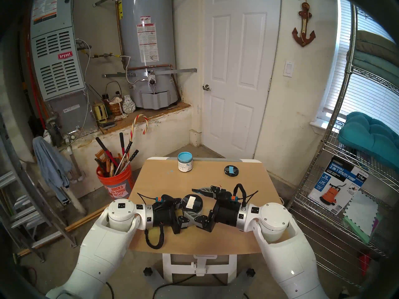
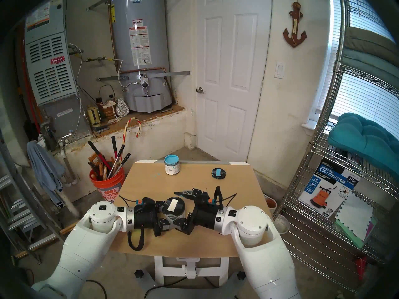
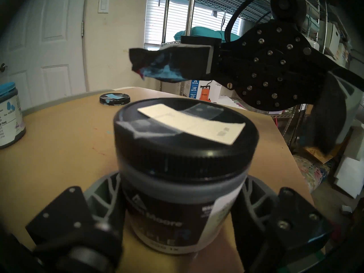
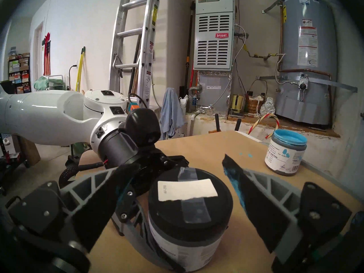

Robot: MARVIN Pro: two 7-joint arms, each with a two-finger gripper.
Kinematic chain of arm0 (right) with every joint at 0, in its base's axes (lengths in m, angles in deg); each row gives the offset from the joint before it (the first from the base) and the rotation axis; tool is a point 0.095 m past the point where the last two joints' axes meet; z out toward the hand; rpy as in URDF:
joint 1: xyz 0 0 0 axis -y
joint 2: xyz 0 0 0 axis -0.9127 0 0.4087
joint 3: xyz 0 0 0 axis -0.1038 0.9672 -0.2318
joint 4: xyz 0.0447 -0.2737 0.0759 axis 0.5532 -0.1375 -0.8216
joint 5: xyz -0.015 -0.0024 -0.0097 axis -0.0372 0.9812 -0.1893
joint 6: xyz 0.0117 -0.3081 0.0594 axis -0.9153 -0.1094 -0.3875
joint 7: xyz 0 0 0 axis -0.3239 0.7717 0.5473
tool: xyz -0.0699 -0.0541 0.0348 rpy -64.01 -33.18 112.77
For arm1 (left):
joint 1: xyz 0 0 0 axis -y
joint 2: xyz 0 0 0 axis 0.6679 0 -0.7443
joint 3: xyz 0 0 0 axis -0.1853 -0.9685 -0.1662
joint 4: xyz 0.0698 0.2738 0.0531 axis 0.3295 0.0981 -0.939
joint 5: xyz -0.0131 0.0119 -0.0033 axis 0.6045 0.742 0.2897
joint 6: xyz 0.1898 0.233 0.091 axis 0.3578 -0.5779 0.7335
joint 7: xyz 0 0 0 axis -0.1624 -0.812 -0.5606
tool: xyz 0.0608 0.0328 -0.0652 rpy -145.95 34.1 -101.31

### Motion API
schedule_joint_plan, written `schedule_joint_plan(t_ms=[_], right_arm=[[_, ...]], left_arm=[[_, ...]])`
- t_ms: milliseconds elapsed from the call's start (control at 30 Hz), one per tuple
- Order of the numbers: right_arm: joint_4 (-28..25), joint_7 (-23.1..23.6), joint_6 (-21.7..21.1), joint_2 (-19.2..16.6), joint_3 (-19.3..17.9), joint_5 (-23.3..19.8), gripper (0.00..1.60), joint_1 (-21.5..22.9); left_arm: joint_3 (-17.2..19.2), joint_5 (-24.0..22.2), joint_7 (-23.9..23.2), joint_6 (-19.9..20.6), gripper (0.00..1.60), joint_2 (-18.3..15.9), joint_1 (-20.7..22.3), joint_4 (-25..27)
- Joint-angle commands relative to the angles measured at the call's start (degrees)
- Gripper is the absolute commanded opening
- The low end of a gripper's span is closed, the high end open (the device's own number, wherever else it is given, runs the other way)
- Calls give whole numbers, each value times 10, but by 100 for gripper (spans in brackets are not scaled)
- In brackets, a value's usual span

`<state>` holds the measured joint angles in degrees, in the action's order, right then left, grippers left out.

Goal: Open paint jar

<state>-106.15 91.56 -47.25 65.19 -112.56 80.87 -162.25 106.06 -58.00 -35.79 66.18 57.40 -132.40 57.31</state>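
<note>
The small round white-labelled paint jar (image 3: 177,213) is clamped upright on the tan wooden counter (image 1: 237,231) by the left tool (image 1: 188,208), its black tape-marked screw lid (image 4: 190,199) straddled by the wide-open right tool (image 4: 177,189); closing and twisting seem next.

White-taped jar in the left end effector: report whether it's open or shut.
Shut. The black screw lid with the white tape strip sits flush on the small round labelled paint jar.

I see soft daylight entering through the blinded window (image 1: 367,80), slightly overexposed. Every view bends at its dark fisheye rim. In my left wrist view the paint jar (image 3: 183,187) sits close and blurred.
</note>
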Motion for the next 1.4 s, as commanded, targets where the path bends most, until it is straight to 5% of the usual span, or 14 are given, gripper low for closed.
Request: schedule_joint_plan(t_ms=[0,1267,1333,1367], right_arm=[[-4,3,7,0,8,4,160,6],[27,-16,-9,15,10,2,160,20],[27,-16,-9,15,10,1,76,20],[26,-16,-11,14,10,0,75,19]], left_arm=[[3,-5,-3,4,0,3,11,10],[4,16,1,6,0,5,-11,20],[5,17,4,1,0,6,-12,17],[6,17,5,-1,0,7,-13,16]])
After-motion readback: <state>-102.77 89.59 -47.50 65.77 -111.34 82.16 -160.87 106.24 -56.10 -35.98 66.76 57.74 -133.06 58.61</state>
